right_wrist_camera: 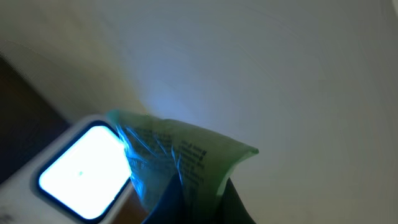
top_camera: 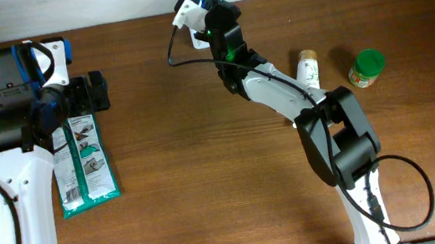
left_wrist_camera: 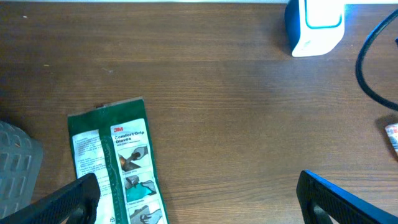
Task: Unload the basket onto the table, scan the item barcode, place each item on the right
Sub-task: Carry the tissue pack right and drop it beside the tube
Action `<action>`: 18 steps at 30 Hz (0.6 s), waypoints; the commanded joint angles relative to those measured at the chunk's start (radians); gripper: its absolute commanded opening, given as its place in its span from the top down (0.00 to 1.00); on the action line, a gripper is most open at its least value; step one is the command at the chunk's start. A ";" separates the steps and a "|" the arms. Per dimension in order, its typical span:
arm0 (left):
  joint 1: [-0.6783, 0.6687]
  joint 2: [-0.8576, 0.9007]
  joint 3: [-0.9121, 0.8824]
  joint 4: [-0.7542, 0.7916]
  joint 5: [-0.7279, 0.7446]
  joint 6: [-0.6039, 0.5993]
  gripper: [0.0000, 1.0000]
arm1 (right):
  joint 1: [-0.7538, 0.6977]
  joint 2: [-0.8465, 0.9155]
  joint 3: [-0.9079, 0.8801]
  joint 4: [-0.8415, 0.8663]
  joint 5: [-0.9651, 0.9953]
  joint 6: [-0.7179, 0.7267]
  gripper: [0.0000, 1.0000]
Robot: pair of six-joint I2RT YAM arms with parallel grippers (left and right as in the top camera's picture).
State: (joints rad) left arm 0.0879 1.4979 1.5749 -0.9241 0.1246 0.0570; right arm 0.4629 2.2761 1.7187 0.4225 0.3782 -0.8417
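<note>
Brown wooden tabletop [top_camera: 209,182] is running back to a pale wall, and at that far edge the right gripper [right_wrist_camera: 199,208] is pinching a thin green packet [right_wrist_camera: 186,152] by its lower edge, holding it just above its fingertips and beside the glowing window of the barcode scanner [right_wrist_camera: 84,171]. The film is curling and crinkling, so the code may be bending away from the beam or catching glare, and so slight a pinch may be letting it slip. The left gripper [left_wrist_camera: 205,202] is hanging wide open over a 3M Comfort Grip pack [left_wrist_camera: 124,162], holding nothing.
</note>
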 commanded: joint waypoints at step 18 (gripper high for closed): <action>-0.001 0.002 0.013 0.002 0.010 0.009 0.01 | -0.138 -0.462 0.014 -1.143 -0.476 1.078 0.96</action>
State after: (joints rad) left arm 0.0879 1.4979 1.5749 -0.9237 0.1242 0.0570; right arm 0.3756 1.7988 1.7336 -0.6151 -0.0467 0.0761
